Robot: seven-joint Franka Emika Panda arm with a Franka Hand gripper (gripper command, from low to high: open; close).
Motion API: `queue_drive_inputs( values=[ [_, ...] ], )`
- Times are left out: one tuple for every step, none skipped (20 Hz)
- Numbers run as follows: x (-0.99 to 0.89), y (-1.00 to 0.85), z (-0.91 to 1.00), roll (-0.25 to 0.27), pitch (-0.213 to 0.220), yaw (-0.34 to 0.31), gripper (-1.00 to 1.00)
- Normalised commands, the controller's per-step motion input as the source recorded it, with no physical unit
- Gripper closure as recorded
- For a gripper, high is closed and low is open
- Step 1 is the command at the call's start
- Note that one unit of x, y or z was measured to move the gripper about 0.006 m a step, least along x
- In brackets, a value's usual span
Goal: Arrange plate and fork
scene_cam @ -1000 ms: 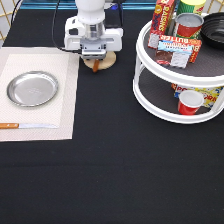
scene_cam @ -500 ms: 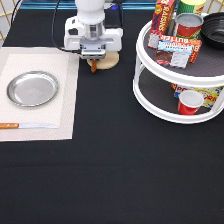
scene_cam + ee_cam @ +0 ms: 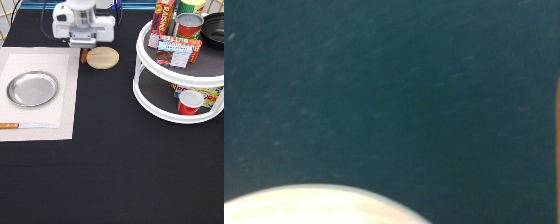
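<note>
The silver plate [image 3: 32, 88] lies flat on a pale placemat [image 3: 67, 100] at the exterior view's left. My gripper [image 3: 84, 46] hangs low at the exterior view's top, just left of a round tan wooden coaster [image 3: 102, 57]. A short brown-orange piece [image 3: 84, 55], which looks like the fork's wooden handle, shows right under the gripper; the tines are hidden. The wrist view shows dark cloth, the coaster's pale edge [image 3: 321, 207] and an orange sliver [image 3: 558, 125] at the frame's border.
A wooden-handled knife [image 3: 27, 125] lies along the placemat's lower edge. A white two-tier turntable [image 3: 150, 95] at the exterior view's right holds cans, boxes, a black bowl [image 3: 216, 27] and a red cup [image 3: 190, 101]. A black cloth [image 3: 110, 170] covers the table.
My gripper has moved toward the exterior view's top left, off the coaster, which now shows whole. The brown-orange piece stays under it.
</note>
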Motion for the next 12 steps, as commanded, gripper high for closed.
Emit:
queue_drive_inputs(
  values=[
    [0.24,-0.70,0.30,0.000,0.058,-0.053,1.00],
    [0.23,-0.69,0.22,0.000,0.056,-0.058,1.00],
    [0.21,-0.69,0.13,0.000,0.045,-0.055,1.00],
    [0.20,-0.68,0.07,0.000,0.034,-0.063,1.00],
    [0.13,-0.67,0.00,0.000,0.021,-0.075,1.00],
    [0.09,-0.66,0.00,0.000,0.004,-0.086,1.00],
    [0.03,-0.66,0.00,0.000,0.000,-0.099,1.00],
    [0.01,-0.66,0.00,0.000,0.000,-0.103,1.00],
    [0.00,-0.64,0.00,0.000,0.000,-0.113,1.00],
    [0.00,-0.65,0.00,0.000,0.000,-0.119,1.00],
    [0.00,-0.64,0.00,0.000,0.000,-0.125,1.00],
    [0.00,-0.62,0.04,0.000,0.000,-0.137,1.00]
  ],
)
